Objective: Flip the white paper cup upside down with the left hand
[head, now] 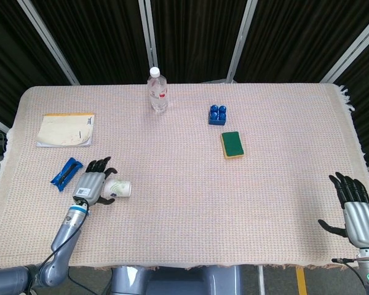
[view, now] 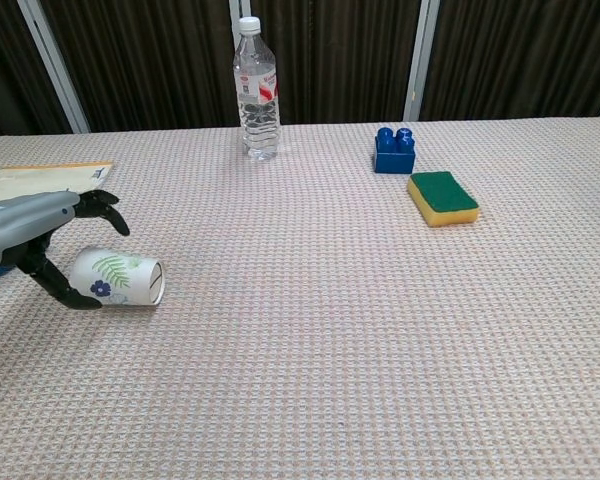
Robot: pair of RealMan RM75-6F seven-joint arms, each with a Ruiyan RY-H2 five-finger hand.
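Note:
The white paper cup (head: 118,187) (view: 115,278), printed with leaves and a blue flower, lies on its side on the table near the front left. Its base points right and its mouth faces my left hand (head: 89,184) (view: 40,235). That hand arches around the mouth end. Its thumb lies against the near rim, while the fingers (view: 105,203) curve above the cup with a gap. My right hand (head: 357,209) hangs off the table's front right corner, fingers spread and holding nothing; only the head view shows it.
A blue clip-like object (head: 66,173) lies just left of my left hand, and a notebook (head: 66,129) lies further back. A water bottle (head: 157,90) stands at the back centre. A blue block (head: 218,114) and a green sponge (head: 232,144) lie right of centre.

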